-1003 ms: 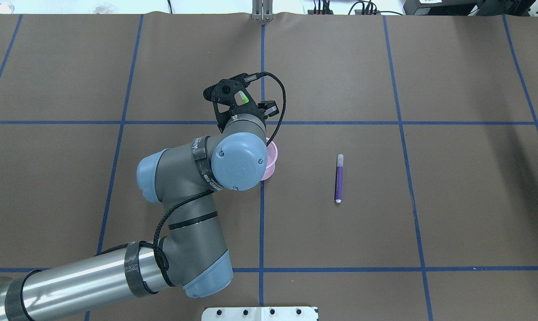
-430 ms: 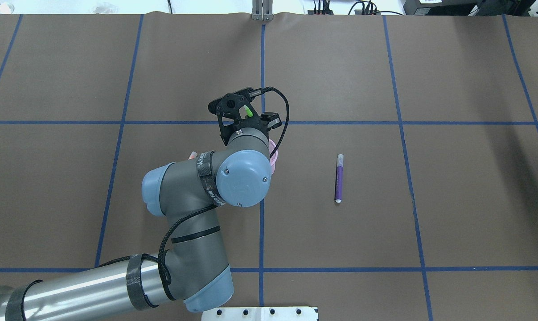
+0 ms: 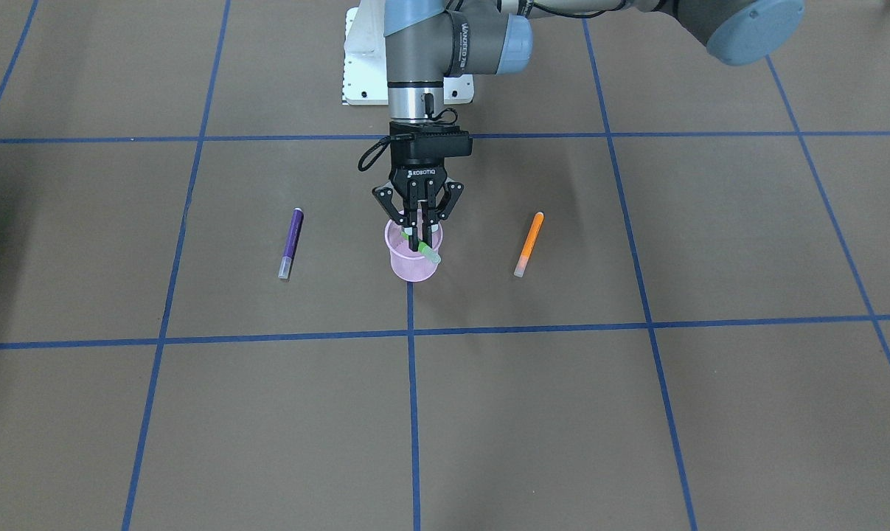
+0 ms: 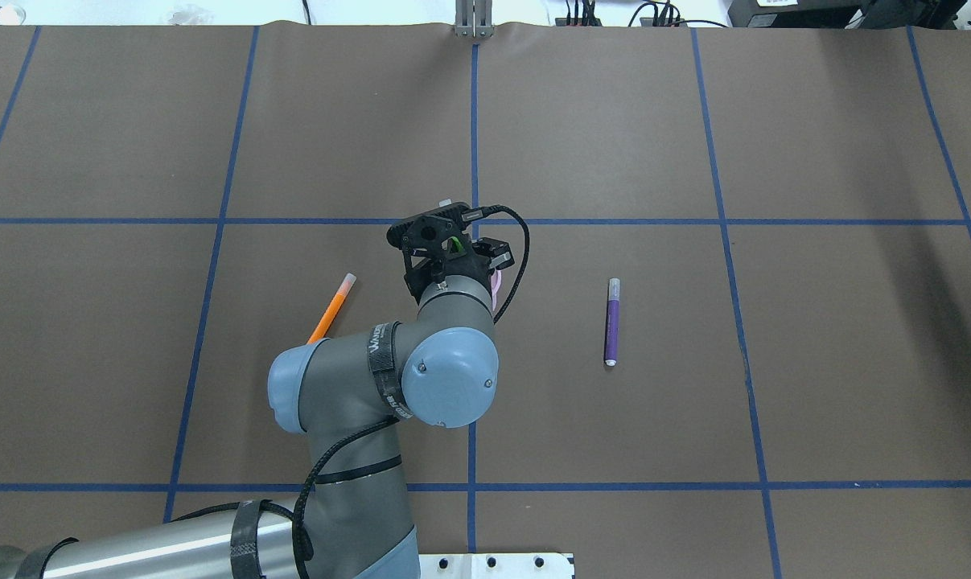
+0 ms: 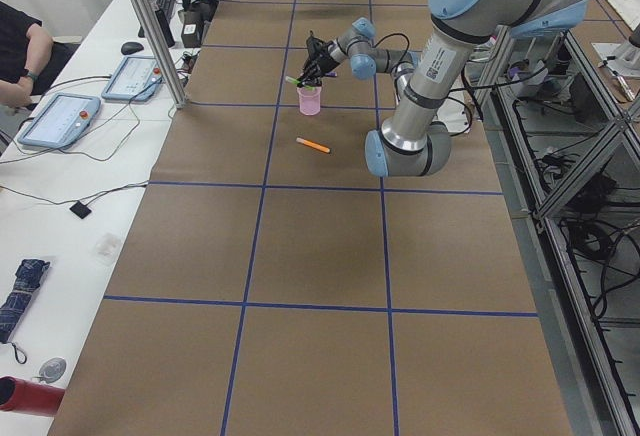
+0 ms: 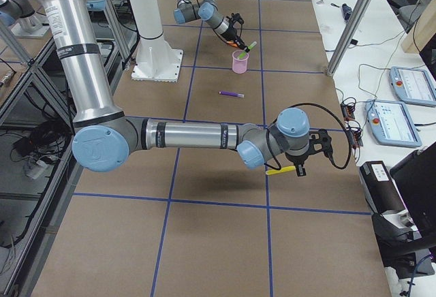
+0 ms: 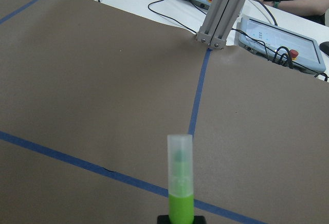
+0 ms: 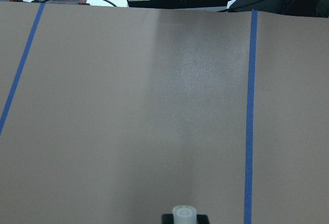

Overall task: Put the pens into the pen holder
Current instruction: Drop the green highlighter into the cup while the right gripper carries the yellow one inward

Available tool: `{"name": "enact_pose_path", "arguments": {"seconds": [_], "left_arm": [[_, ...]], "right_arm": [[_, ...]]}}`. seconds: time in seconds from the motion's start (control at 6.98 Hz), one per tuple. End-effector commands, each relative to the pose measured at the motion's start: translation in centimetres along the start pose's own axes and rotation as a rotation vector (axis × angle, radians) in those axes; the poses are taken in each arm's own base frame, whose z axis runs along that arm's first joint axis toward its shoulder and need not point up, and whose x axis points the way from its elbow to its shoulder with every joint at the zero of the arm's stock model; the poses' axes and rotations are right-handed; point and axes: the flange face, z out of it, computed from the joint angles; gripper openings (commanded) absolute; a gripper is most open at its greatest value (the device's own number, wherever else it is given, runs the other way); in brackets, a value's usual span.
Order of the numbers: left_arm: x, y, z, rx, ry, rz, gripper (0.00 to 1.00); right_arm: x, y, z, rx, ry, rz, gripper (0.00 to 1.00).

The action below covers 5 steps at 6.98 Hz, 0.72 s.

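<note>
My left gripper [image 3: 415, 234] is shut on the green pen [image 3: 425, 251] and holds it tilted, cap outward, with its lower end inside the rim of the pink mesh pen holder [image 3: 414, 267]. The left wrist view shows the green pen [image 7: 180, 183] pinched at the bottom edge. The purple pen [image 4: 611, 322] lies right of the holder and the orange pen [image 4: 332, 307] lies left of it. My right gripper [image 6: 298, 169] hovers far from the holder, shut on the yellow pen [image 6: 280, 170]. Its pale cap [image 8: 184, 213] shows in the right wrist view.
The brown table cover is marked with blue tape lines. The white base plate [image 4: 469, 565] sits at the near edge. A metal post [image 4: 473, 20] stands at the far edge, with teach pendants [image 7: 280, 39] beyond it. My left arm's wrist and gripper hide most of the holder from overhead.
My left arm has drawn back toward the robot with the green pen, bringing the gripper over the pen holder. The orange pen, hidden under the arm before, now shows.
</note>
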Motion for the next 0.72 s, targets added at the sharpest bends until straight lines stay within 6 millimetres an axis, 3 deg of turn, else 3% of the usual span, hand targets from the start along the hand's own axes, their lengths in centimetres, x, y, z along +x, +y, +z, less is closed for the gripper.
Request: {"name": "enact_pose_path", "arguments": {"seconds": [0.0, 0.14, 0.29, 0.57], "left_arm": [[-0.6, 0.8, 0.0, 0.003, -0.004, 0.011, 0.16], [-0.6, 0.8, 0.0, 0.003, -0.004, 0.011, 0.78], [-0.3, 0.3, -0.7, 0.001, 0.011, 0.003, 1.00], [0.6, -2.5, -5.6, -0.045, 0.091, -0.021, 1.00]], "right_arm": [[-0.2, 0.0, -0.1, 0.002, -0.002, -0.004, 0.00], [-0.6, -0.2, -0.4, 0.004, -0.004, -0.008, 0.00], [-1.4, -1.3, -0.7, 0.012, -0.009, -0.016, 0.00], [-3.0, -3.0, -1.2, 0.025, -0.022, -0.033, 0.00]]}}
